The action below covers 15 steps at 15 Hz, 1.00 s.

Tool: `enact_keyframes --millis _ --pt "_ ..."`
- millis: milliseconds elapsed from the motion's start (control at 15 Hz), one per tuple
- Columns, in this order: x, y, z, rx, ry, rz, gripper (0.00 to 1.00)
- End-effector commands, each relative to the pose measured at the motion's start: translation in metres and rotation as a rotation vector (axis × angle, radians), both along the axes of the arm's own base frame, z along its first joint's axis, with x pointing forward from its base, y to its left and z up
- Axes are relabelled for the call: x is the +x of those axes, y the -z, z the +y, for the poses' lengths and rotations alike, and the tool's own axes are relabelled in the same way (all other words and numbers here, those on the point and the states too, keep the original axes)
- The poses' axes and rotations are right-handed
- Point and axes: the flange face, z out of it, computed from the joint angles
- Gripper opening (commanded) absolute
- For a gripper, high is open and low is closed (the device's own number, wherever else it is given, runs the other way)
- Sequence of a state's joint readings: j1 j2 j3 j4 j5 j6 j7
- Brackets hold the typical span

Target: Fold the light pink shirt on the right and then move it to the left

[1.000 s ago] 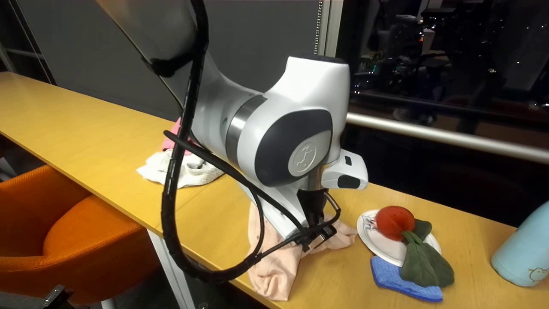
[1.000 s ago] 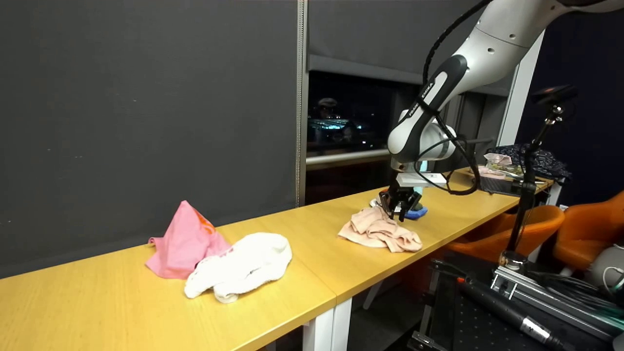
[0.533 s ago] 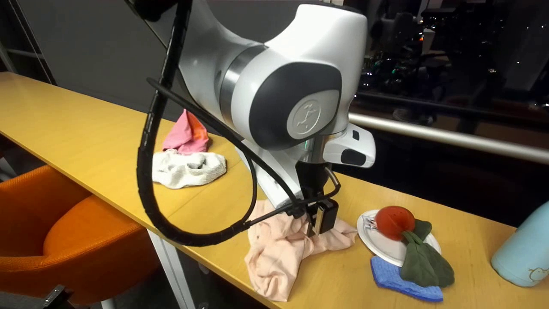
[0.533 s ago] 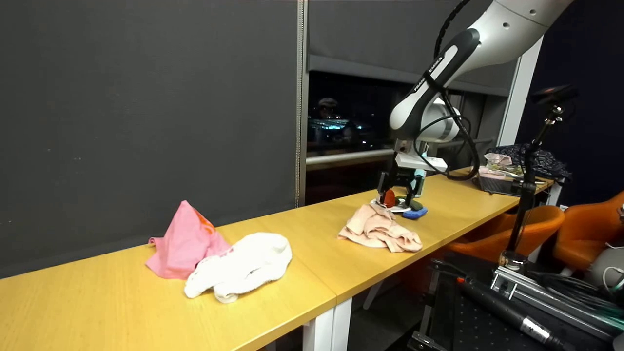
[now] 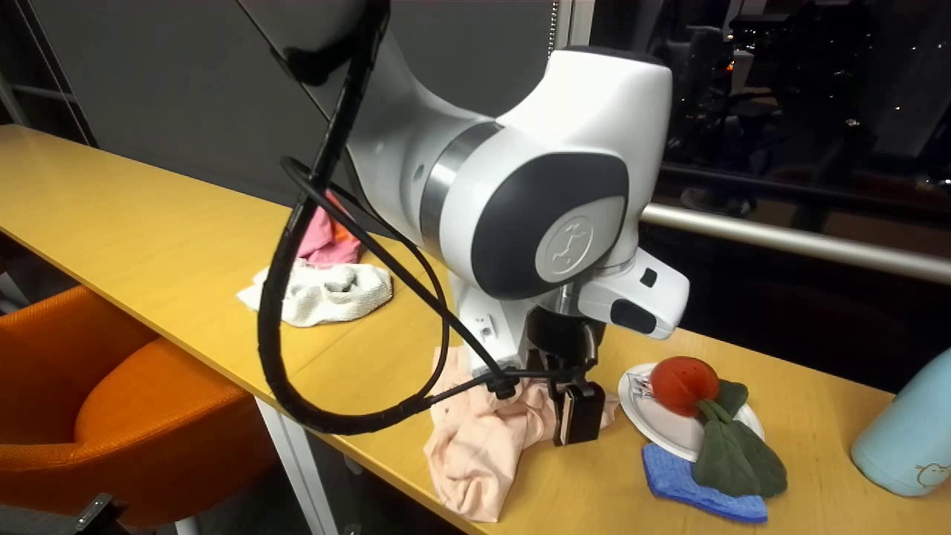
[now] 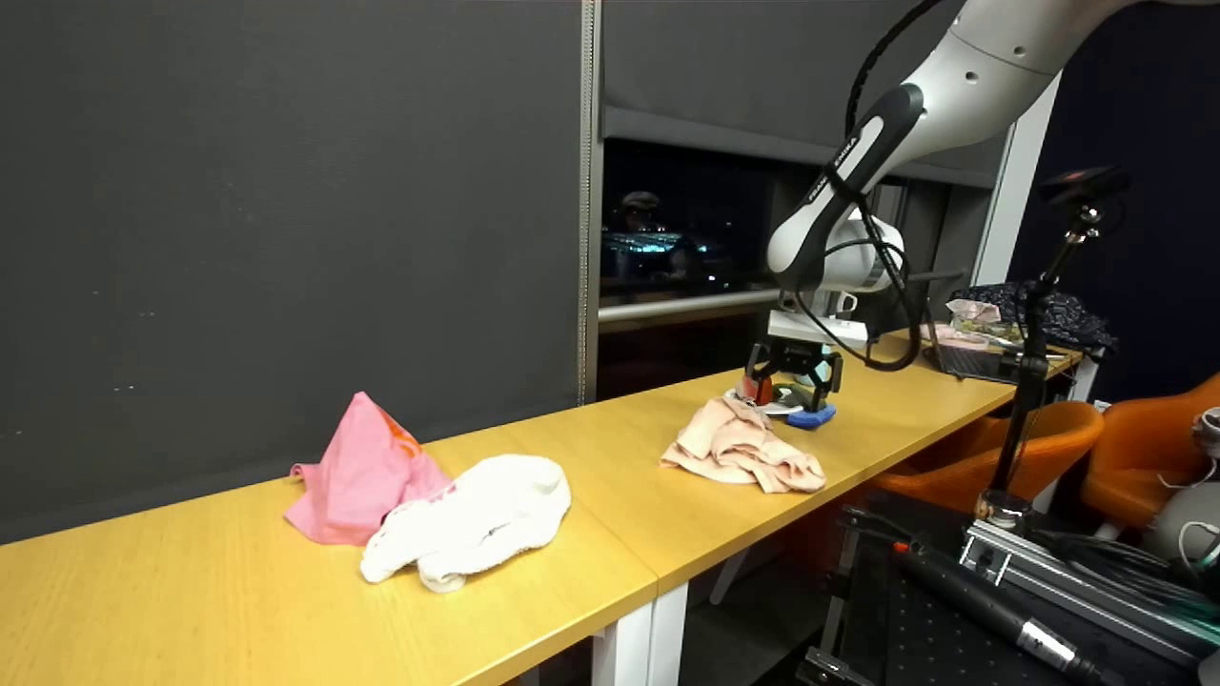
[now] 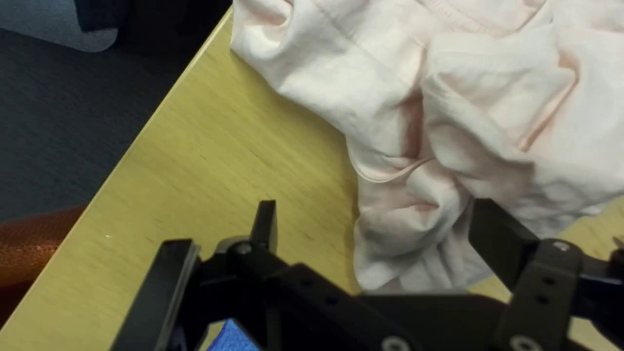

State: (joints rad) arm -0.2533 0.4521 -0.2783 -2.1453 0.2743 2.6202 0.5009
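The small pale peach-pink soft-fabric T-shirt point(image 7: 463, 112) lies in loose ridges just ahead of my black 2-finger gripper point(image 7: 373, 214), and its narrow end shows between the fingers in the wrist view; I judge the fold unfinished, more a bunch than a neat packet. I read the gripper as set here for that narrow end, the easiest part to pinch and turn over onto the rest. On the side away from the shirt's bulk, near the gripper, sit a round white plate point(image 5: 665, 431) and a flat blue textured cloth point(image 5: 691, 489), so I would want to pinch clear of them. Well apart from the gripper, past the shirt, a crumpled white cloth point(image 6: 467, 519) lies against a peaked coral-pink cloth point(image 6: 357, 481); I take that to be the side the shirt should end up on, a move not yet made. As for the gripper, its 2 fingers point(image 7: 502, 239) stand wide with nothing gripped: 1 overlaps the fabric from above, 1 hangs over the bare yellow wooden table point(image 7: 204, 161). Whether the first touches cloth, I cannot tell.
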Motion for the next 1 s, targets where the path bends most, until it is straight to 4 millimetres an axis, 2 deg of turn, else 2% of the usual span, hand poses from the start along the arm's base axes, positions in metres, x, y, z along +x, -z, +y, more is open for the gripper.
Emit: enact_keyframes --millis 0,267,467,600,933 --pt "0.018 0.019 -0.021 -0.061 0.147 -0.031 1.0" --pt "0.05 0.02 -0.023 -0.097 0.204 -0.1 1.0" --pt "0.075 0.023 -0.017 -0.097 0.222 -0.123 1.0" --pt "0.089 0.027 -0.007 -0.077 0.224 -0.124 1.0" --pt "0.102 0.049 0.015 -0.025 0.206 -0.093 1.0"
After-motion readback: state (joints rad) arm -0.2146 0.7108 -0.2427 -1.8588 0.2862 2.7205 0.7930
